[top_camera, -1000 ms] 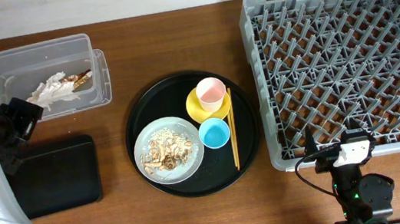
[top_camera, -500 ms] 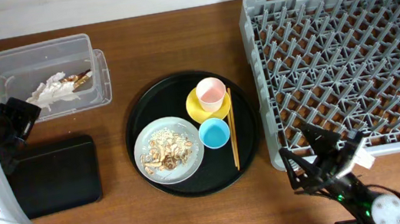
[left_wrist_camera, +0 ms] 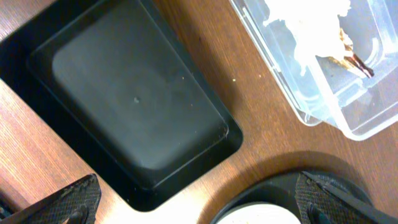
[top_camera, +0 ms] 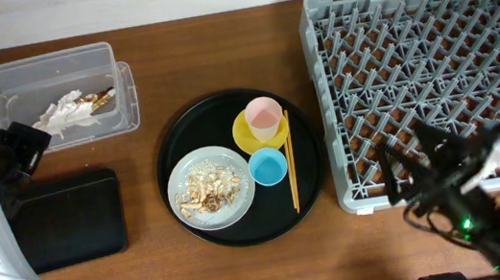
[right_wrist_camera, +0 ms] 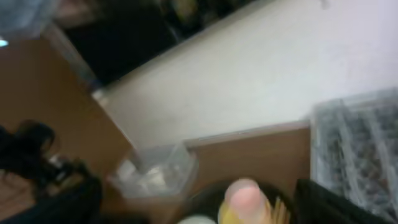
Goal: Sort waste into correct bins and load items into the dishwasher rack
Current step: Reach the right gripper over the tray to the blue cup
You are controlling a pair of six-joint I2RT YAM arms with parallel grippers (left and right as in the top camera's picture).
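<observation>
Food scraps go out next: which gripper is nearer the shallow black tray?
Left. Left gripper hovers by the tray's far edge; right gripper is far off at the rack's front edge.

No text, label or number can be read anywhere.

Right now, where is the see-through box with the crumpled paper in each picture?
Overhead: the clear tub is at the top left, above the black rectangular tray.
Left wrist: the tub fills the top right corner, cut off by the edge.
Right wrist: the tub is a blurry shape low and left of centre.
Shared landmark: the white wrapper lying inside it.
</observation>
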